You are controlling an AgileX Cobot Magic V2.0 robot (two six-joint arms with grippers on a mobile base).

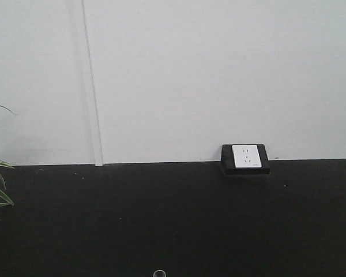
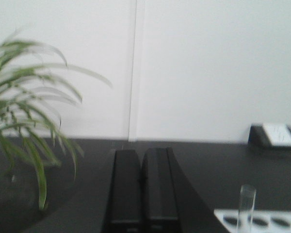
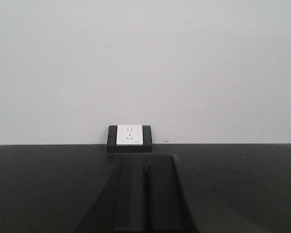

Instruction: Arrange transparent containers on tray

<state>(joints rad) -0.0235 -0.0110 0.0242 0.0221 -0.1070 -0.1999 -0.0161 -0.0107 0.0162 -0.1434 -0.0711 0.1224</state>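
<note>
Lab-like room: glass tube [image 2: 246,204] at a white holed rack [image 2: 269,216] on a black table [image 1: 161,219], socket box [image 1: 245,157] against a plain white wall [image 1: 219,69].

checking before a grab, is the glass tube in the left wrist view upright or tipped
Upright: the glass tube stands vertical, rim on top, at the white holed rack.

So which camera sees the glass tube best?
The left wrist view: the glass tube stands upright there, most of its length showing. The front-facing view catches only its rim at the bottom edge. The right wrist view misses it.
</note>
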